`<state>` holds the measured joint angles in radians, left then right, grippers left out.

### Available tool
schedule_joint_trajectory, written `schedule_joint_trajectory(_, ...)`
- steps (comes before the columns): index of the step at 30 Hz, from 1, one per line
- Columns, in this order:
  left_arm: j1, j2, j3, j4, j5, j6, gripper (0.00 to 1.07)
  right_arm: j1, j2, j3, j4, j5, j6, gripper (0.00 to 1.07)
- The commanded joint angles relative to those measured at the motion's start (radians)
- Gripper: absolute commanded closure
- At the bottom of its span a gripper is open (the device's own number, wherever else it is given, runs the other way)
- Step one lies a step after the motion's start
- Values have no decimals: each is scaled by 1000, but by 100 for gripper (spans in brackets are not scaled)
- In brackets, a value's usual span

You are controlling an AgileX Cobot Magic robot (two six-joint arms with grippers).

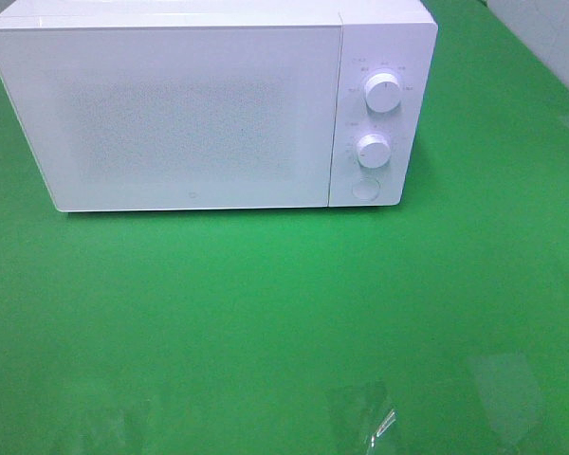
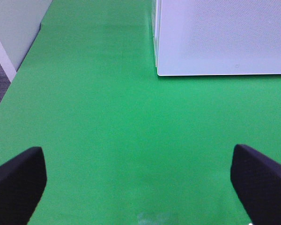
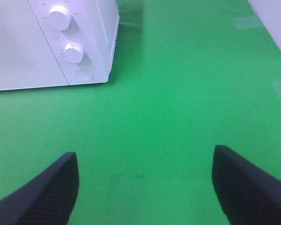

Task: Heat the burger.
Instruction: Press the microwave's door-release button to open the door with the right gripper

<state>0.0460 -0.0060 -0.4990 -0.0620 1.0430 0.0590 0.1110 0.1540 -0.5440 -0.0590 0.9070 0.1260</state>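
Observation:
The burger is out of view in every frame. A white microwave (image 1: 199,109) stands at the back of the green table with its door shut; its left front corner (image 2: 215,42) shows in the left wrist view and its control panel (image 3: 72,47) in the right wrist view. My left gripper (image 2: 138,185) hangs over bare green cloth, open, with nothing between its black fingers (image 2: 16,185). My right gripper (image 3: 145,187) is open too, empty, over the cloth in front of the microwave's right end. Neither gripper shows in the exterior high view.
The microwave panel carries two white knobs (image 1: 382,94) (image 1: 372,150) and a round button (image 1: 365,188). Green cloth (image 1: 266,313) covers the table. The table's left edge and a white wall (image 2: 11,33) show in the left wrist view. Clear tape patches (image 1: 507,389) lie near the front.

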Motion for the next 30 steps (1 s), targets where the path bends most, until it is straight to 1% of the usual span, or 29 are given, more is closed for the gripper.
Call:
schedule_joint_trajectory(1,0,-18,2,-8,-8,2,7,-6,87,-6,-4,-103,-11,31)
schedule_joint_trajectory(5,0,-18,2,-8,-8,2,7,-6,140,-5,-4,-164,-11,31)
schedule_joint_trajectory(8,0,-18,2,-8,-8,2,7,-6,224,-5,-4,-248,-13,32)
schedule_joint_trajectory(13,0,-18,2,-8,-8,2,7,-6,306,-4,-4,-329,-13,32)
schedule_joint_trajectory(15,0,-18,2,-8,-8,2,7,-6,377,-4,-4,-391,-12,32)
schedule_joint_trajectory(18,0,-18,2,-8,-8,2,7,-6,417,-4,-5,-437,-12,32)
schedule_joint_trajectory(19,0,-18,2,-8,-8,2,7,-6,463,-4,-12,-494,-11,32)
schedule_joint_trajectory(20,0,-18,2,-8,-8,2,7,-6,463,-4,-12,-494,-11,32)
schedule_joint_trajectory(21,0,-18,2,-8,-8,2,7,-6,507,-4,-13,-553,-11,32)
schedule_joint_trajectory(22,0,-18,2,-8,-8,2,7,-6,507,-4,-13,-553,-11,32)
schedule_joint_trajectory(23,0,-18,2,-8,-8,2,7,-6,558,-4,-12,-600,-10,32)
schedule_joint_trajectory(24,0,-18,2,-8,-8,2,7,-6,558,-4,-12,-600,-10,32)
schedule_joint_trajectory(26,0,-18,2,-8,-8,2,7,-6,650,-4,-12,-677,-7,32)
schedule_joint_trajectory(27,0,-18,2,-8,-8,2,7,-6,650,-4,-12,-677,-7,32)
schedule_joint_trajectory(28,0,-18,2,-8,-8,2,7,-6,695,-4,-12,-716,-6,32)
schedule_joint_trajectory(30,0,-18,2,-8,-8,2,7,-6,720,-4,-12,-737,-6,32)
